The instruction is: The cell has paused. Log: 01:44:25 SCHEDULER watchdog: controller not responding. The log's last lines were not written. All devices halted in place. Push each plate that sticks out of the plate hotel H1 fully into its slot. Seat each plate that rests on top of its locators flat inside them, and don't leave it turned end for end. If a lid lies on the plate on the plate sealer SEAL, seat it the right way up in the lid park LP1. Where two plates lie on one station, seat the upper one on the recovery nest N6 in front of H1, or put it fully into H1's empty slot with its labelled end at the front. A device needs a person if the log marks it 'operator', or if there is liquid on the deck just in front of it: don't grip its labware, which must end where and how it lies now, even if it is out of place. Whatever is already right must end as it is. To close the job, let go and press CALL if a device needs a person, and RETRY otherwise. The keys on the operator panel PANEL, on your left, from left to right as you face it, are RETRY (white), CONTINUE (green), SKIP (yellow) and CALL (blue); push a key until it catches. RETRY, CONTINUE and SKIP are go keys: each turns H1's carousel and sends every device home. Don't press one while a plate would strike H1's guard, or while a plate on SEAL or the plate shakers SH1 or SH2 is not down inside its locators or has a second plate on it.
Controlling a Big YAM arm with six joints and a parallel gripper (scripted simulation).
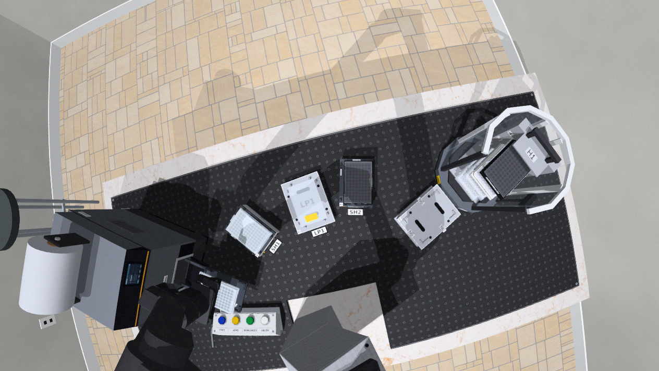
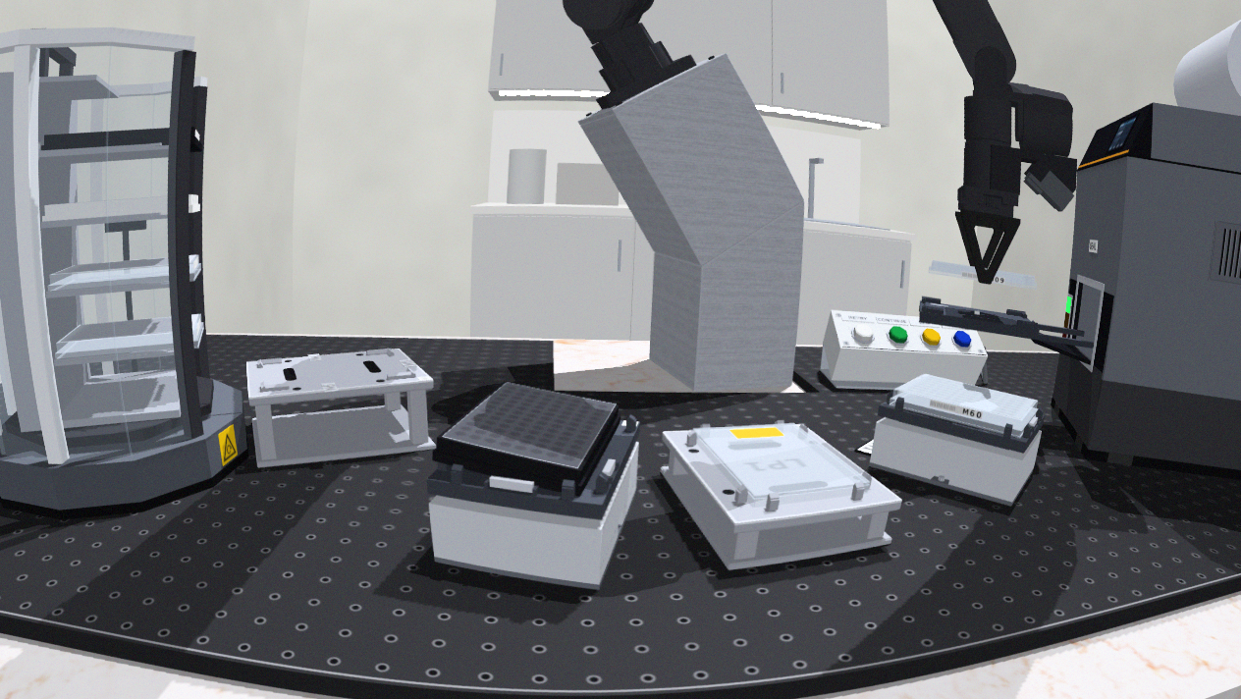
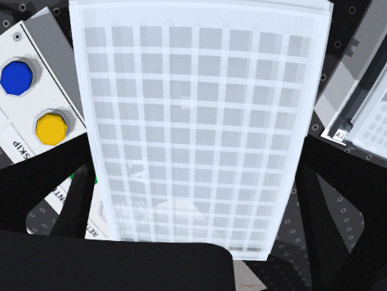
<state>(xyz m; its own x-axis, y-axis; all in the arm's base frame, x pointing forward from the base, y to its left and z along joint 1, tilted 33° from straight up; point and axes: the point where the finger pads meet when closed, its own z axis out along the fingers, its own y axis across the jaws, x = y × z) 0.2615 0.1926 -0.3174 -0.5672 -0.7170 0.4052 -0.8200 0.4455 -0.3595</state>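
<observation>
My gripper (image 2: 985, 276) is shut across the width of a white well plate (image 2: 975, 274) with a label ending in "09". It holds the plate level, a little above the dark tray (image 2: 998, 317) that reaches out of the sealer SEAL (image 2: 1155, 286). In the wrist view the plate (image 3: 197, 121) fills the middle, between my dark fingers. From above, the plate (image 1: 227, 296) shows beside my arm. A dark plate (image 2: 529, 434) lies tilted on top of SH2's locators. A white plate marked M60 (image 2: 963, 405) sits on SH1.
The panel (image 2: 907, 341) stands just left of the tray, with its white, green, yellow and blue keys. The lid park LP1 (image 2: 782, 464) carries a clear lid. The nest N6 (image 2: 334, 371) is bare. The hotel H1 (image 2: 95, 260) stands at the far left with several plates.
</observation>
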